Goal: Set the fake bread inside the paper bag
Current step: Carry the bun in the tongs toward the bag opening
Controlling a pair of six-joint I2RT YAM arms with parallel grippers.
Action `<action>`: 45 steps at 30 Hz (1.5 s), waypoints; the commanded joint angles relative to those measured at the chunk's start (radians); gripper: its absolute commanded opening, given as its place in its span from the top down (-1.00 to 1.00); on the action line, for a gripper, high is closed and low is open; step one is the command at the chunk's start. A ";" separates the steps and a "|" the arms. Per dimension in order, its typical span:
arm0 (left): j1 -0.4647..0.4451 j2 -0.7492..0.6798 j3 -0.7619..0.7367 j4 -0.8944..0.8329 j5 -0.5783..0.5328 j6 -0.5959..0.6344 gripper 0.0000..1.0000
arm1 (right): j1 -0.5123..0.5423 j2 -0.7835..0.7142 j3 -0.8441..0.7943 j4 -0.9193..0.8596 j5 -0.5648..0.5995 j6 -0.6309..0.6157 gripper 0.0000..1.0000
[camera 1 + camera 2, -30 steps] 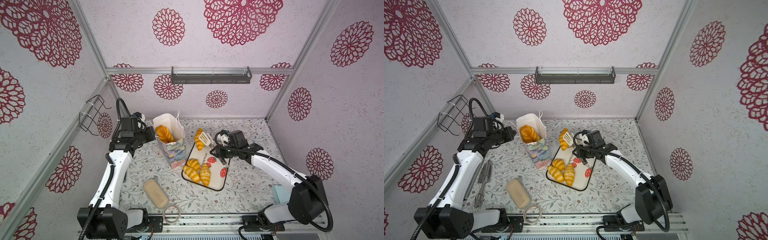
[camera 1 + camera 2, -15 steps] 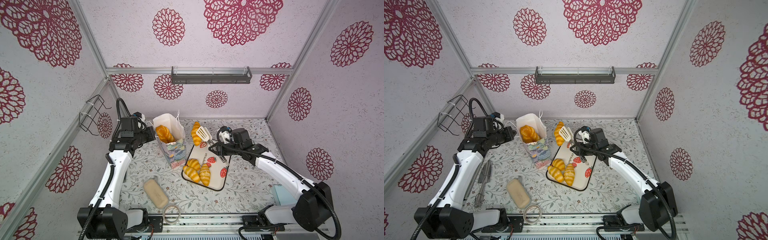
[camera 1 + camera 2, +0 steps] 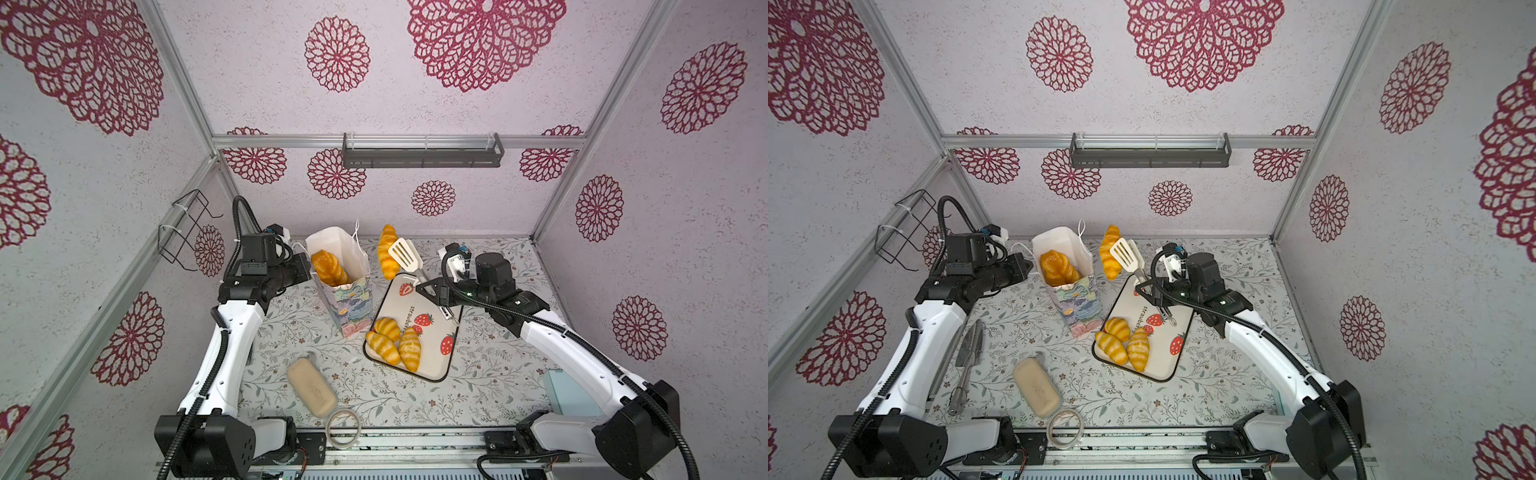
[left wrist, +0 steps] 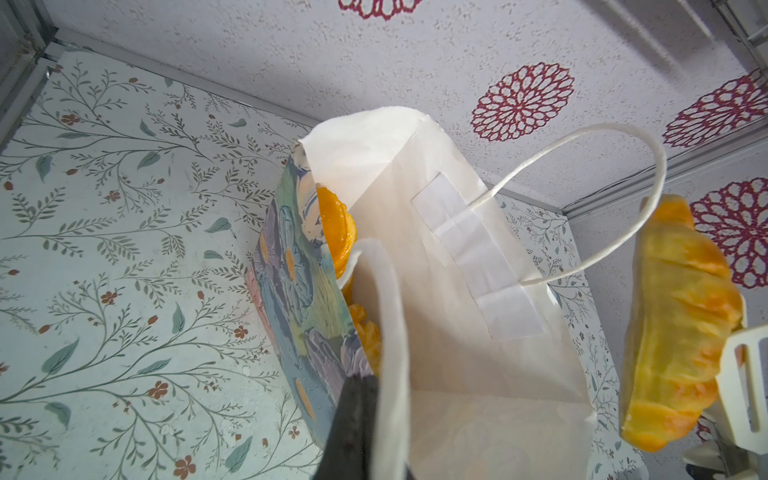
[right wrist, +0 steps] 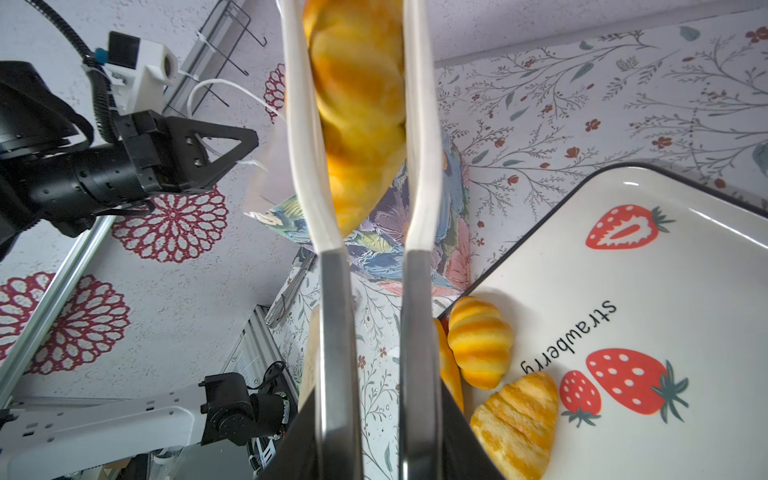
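Right gripper (image 3: 432,289): clenched on tongs (image 3: 405,255) pinching croissant (image 3: 384,249), 3 o'clock of paper bag (image 3: 351,303). Left gripper (image 3: 304,268): clamped on bag rim, 9 o'clock.

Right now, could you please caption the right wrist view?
Right gripper squeezes tongs clamping a croissant near the paper bag.

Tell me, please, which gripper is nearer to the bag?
Left. The left gripper is shut on the bag's rim; the right gripper is apart from it, above the tray, holding tongs that grip a croissant.
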 commanded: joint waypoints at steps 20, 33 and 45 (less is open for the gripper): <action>0.008 0.009 -0.008 0.012 0.003 0.000 1.00 | 0.030 -0.014 0.064 0.191 -0.132 0.039 0.29; 0.008 0.010 -0.008 0.013 0.001 0.000 1.00 | 0.106 0.102 0.194 0.180 -0.149 0.001 0.28; 0.008 0.009 -0.008 0.013 0.001 0.000 1.00 | 0.143 0.198 0.288 0.177 -0.152 -0.006 0.28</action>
